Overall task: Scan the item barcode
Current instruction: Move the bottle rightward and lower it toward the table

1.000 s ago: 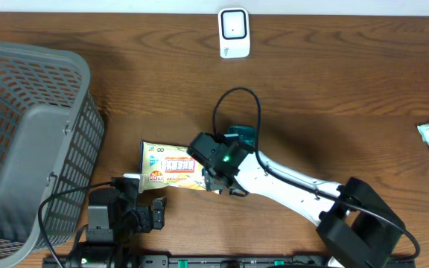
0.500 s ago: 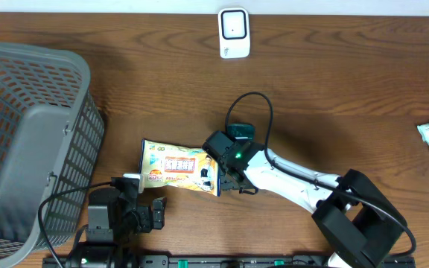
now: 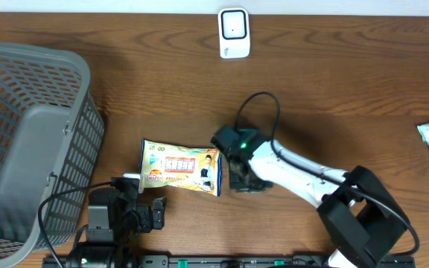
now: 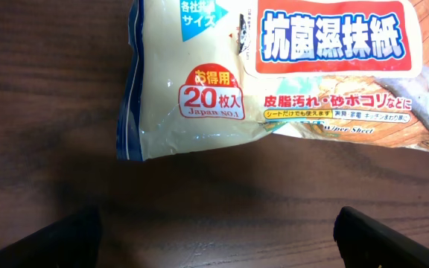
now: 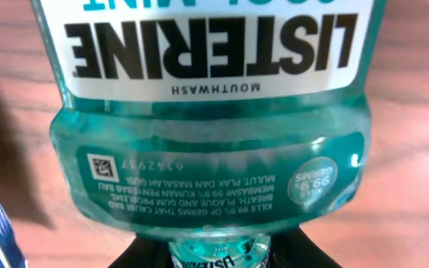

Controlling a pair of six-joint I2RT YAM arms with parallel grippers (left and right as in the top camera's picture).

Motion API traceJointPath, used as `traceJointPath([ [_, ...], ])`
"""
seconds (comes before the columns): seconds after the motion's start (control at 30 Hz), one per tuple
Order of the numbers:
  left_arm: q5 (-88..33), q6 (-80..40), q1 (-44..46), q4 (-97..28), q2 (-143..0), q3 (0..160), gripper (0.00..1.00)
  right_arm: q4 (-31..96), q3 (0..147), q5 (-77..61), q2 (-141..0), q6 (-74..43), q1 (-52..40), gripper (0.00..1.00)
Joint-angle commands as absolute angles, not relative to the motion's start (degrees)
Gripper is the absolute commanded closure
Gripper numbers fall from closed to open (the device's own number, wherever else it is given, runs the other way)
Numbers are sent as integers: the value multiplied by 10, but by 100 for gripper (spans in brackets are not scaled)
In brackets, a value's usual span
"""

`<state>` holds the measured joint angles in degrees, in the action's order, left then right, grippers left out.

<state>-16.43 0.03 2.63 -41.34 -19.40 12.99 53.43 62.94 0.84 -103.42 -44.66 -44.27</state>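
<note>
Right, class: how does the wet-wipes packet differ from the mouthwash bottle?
The wipes packet is a flat, opaque cream pouch; the mouthwash bottle is clear teal plastic. The packet's print is Japanese; the bottle's label is English. No gripper holds the packet; the right gripper clamps the bottle's neck. Both are printed shop goods.
</note>
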Motion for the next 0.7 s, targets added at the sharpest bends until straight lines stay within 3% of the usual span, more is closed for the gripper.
traceJointPath([
  [0.0,-169,4,25,-413,-193,133,1,583,688,-30,-997,-447,-408,92],
  [0.33,-169,4,25,-413,-193,133,1,744,803,-133,-962,-368,-338,91],
  [0.67,-169,4,25,-413,-193,133,1,764,812,-272,-962,-355,-279,88],
])
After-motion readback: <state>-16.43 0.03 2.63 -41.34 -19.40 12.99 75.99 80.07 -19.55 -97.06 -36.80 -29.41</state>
